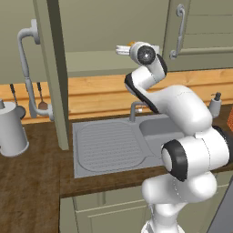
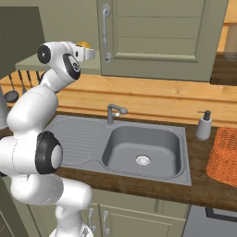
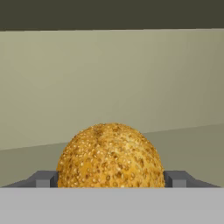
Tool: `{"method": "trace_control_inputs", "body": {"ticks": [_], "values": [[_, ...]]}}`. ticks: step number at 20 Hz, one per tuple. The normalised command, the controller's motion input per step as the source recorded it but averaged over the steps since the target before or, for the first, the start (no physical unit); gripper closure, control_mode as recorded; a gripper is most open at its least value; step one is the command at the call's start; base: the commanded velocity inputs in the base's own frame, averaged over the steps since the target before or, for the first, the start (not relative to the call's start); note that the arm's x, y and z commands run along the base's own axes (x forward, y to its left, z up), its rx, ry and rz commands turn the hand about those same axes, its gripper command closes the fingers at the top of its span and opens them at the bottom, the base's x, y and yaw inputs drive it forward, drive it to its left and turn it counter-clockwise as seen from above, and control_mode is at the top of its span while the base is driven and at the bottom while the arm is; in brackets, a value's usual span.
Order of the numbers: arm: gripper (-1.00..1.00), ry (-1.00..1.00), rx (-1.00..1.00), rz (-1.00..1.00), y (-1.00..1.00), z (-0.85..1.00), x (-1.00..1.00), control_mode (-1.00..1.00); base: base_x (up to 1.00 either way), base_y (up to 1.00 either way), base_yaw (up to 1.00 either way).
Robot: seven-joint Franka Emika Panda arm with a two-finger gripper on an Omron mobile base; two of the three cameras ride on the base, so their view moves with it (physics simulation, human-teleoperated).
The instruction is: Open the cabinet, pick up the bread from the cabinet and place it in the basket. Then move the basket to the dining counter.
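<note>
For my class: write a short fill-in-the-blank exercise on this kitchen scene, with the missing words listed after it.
1. The bread sits between the fingers of the ____ tool.
2. The bread lies inside the ____.
3. The orange basket stands on the worktop to the ____ of the sink in the right base view.

Missing words: open; cabinet; right

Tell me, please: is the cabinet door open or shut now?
Open. The cabinet door stands swung out edge-on, and the gripper reaches inside to the bread on the shelf.
</note>
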Motion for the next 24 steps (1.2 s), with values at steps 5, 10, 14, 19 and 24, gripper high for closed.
{"method": "trace_control_inputs", "body": {"ticks": [5,10,14,19,24], "values": [[1.0,-0.01,0.0,-0.01,0.0,0.5,-0.9,-1.0,0.0,0.0,0.0],[1.0,0.03,0.01,0.0,0.0,0.52,-0.91,-1.0,0.0,0.0,0.0],[1.0,0.18,0.0,0.0,-0.01,0.08,-1.0,-1.0,0.0,0.0,0.0],[1.0,0.28,0.04,0.0,-0.03,0.0,-1.0,-1.0,0.0,0.0,0.0],[1.0,0.34,0.04,0.0,0.0,0.03,-1.0,-1.0,0.0,0.0,0.0]]}}
